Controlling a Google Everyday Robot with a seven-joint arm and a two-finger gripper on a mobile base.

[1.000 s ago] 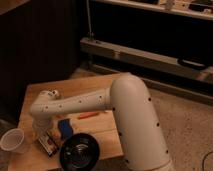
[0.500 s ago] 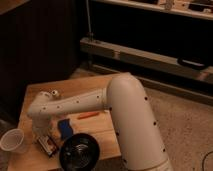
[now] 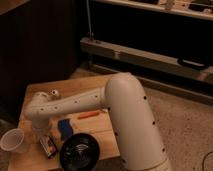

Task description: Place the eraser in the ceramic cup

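Note:
The eraser (image 3: 48,146), a small flat white block with reddish and dark markings, lies near the front left of the wooden table (image 3: 35,95). My gripper (image 3: 42,133) hangs from the white arm's wrist (image 3: 42,102), pointing down at the eraser's far end, and it is nearly shut. I cannot tell whether it holds the eraser. The white ceramic cup (image 3: 13,140) stands upright at the table's front left corner, left of the gripper and apart from it.
A wide black bowl (image 3: 79,152) sits at the table's front edge, right of the eraser. A blue flat object (image 3: 65,128) lies just behind the bowl, and an orange pen (image 3: 90,114) beyond it. The thick white arm (image 3: 130,120) crosses the table's right side.
The gripper has gone nearly shut over the eraser. The arm has barely shifted, and the cup, bowl and blue object stay where they were.

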